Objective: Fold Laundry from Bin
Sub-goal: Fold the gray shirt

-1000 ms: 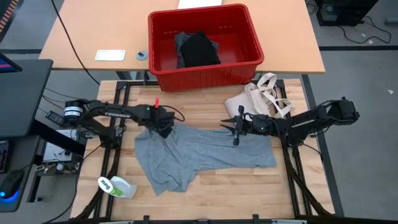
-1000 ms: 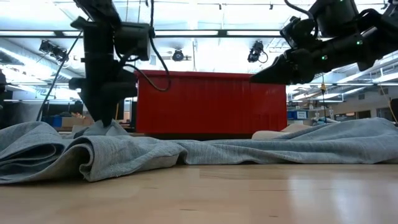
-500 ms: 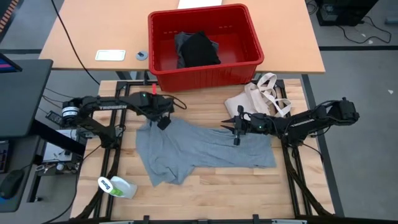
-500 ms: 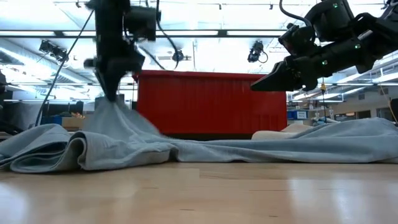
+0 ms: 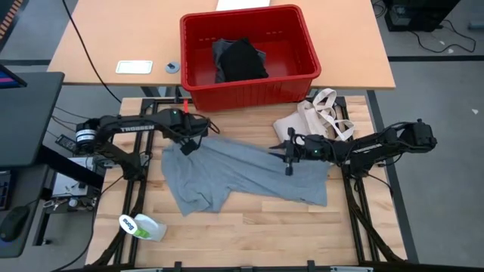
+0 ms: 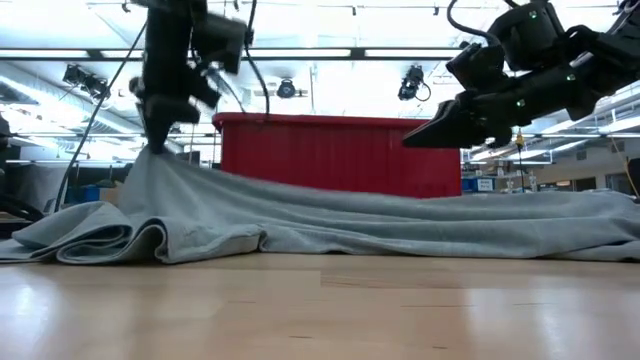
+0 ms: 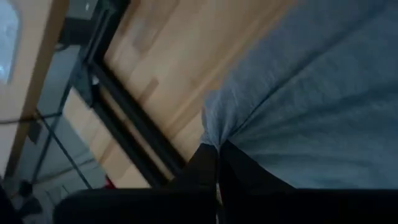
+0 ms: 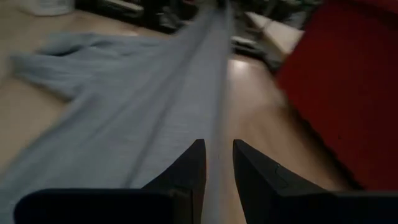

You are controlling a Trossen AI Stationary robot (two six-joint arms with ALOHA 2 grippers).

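- Left hand [image 5: 184,147] is pinched tight on one edge of the light grey cotton T-shirt [image 5: 227,175], holding that bit up off the worktop [image 5: 257,227], just in front of the bin. In the left wrist view the dark fingers [image 7: 208,165] are closed together with a fold of the grey cloth [image 7: 298,106] caught between them.
- Right hand [image 5: 287,160] sits over the opposite side of the same shirt, fingers [image 8: 189,165] only narrowly apart. Cloth runs right past the tips, but can't really tell if it's actually gripped.
- From the low view, the shirt [image 6: 330,215] slopes down from the raised left hand [image 6: 160,135] to the wood, with a bunched fold lying flat at the near end. The right hand [image 6: 420,135] hangs a bit above the fabric.
- Big red rectangular plastic bin [image 5: 302,72] stands on the far side of the worktop, with a black garment [image 5: 243,60] piled inside.
- Cream canvas tote bag with loop handles [image 5: 318,113] lies beside the bin, near the right arm.
- White and green bottle [image 5: 142,226] lies on its side at the near left corner, well apart from the shirt.
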